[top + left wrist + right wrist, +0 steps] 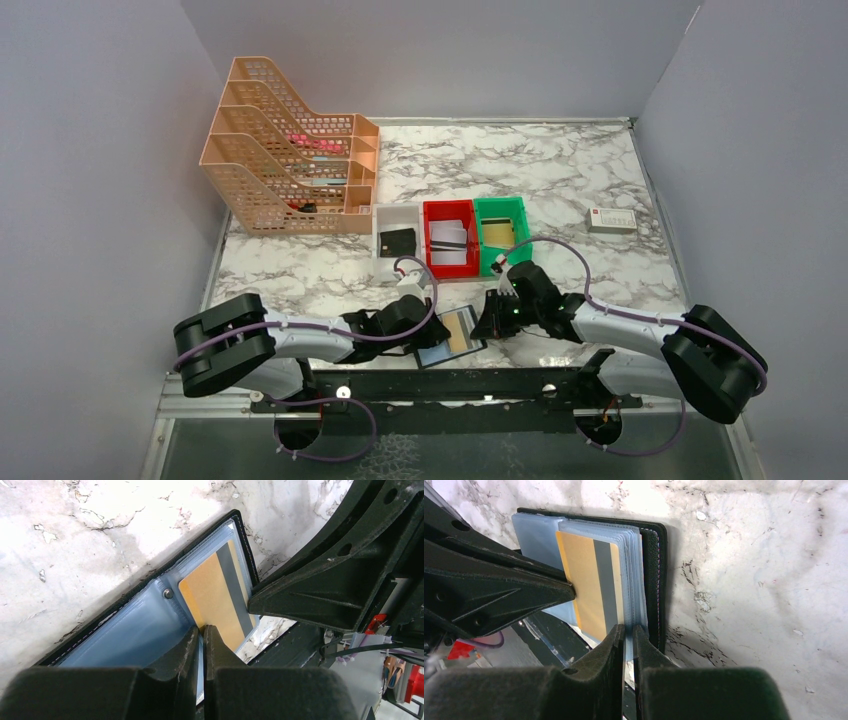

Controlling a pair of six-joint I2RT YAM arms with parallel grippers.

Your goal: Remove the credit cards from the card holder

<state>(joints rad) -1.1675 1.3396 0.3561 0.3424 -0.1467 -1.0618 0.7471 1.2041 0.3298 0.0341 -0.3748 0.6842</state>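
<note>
The card holder (440, 352) lies open at the near table edge, black outside with blue-grey plastic sleeves (130, 635). A tan-gold credit card (215, 597) with a grey stripe sits in the sleeves; it also shows in the right wrist view (584, 585). My left gripper (202, 630) is shut on the card's near corner, at the holder's fold. My right gripper (629, 629) is shut on the edge of the stacked sleeves (634, 580), beside the black cover (655, 580). In the top view the left gripper (435, 335) and right gripper (488, 322) meet over the holder.
Behind stand a white bin (383, 222) holding a small black square piece (397, 240), a red bin (448, 268) and a green bin (521, 222) with a tan card. A white box with a red mark (611, 220) lies far right. A peach file rack (290, 165) stands back left.
</note>
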